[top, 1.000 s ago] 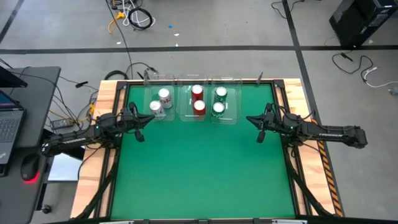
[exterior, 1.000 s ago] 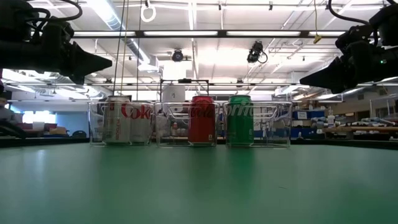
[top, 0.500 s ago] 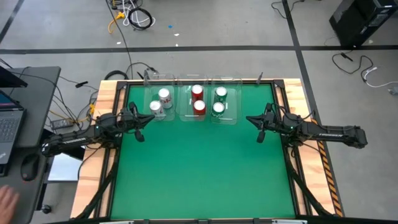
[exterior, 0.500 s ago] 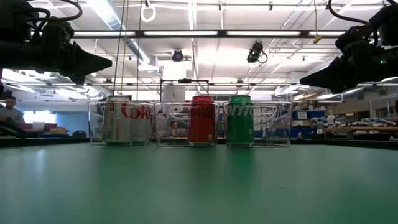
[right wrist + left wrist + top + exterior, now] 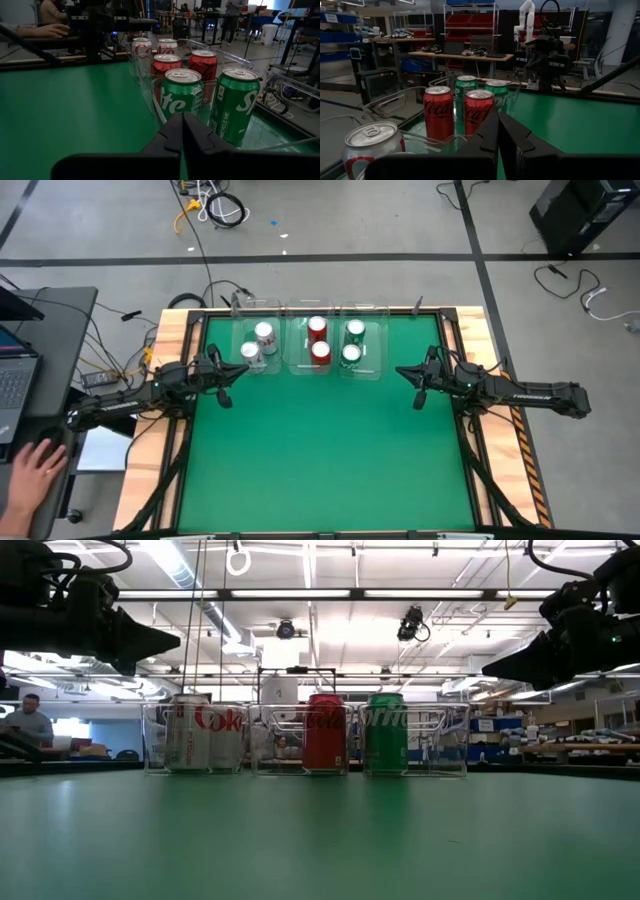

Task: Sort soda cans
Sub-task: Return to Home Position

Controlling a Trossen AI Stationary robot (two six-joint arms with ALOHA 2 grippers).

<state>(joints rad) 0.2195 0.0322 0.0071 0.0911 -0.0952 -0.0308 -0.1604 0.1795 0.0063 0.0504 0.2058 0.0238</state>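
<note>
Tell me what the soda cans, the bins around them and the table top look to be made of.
Soda cans: thin metal, likely aluminium; bare silver tops with pull tabs, glossy printed sides.
Bins: probably clear hard plastic; the cans show through the walls, and the edges catch light.
Table top: green matte covering, perhaps a mat or felt; the exact material cannot be told.

Lab: bin shelves (image 5: 470, 22), workbenches (image 5: 460, 54), ceiling lights (image 5: 300, 595)

free: green table mat (image 5: 320, 450) lying wide open mid-table | blocked: clear plastic bins (image 5: 300, 366) packed with upright metal soda cans (image 5: 320, 352) hogging the far edge | sides: left gripper (image 5: 222, 388), right gripper (image 5: 418, 390) hovering
</note>
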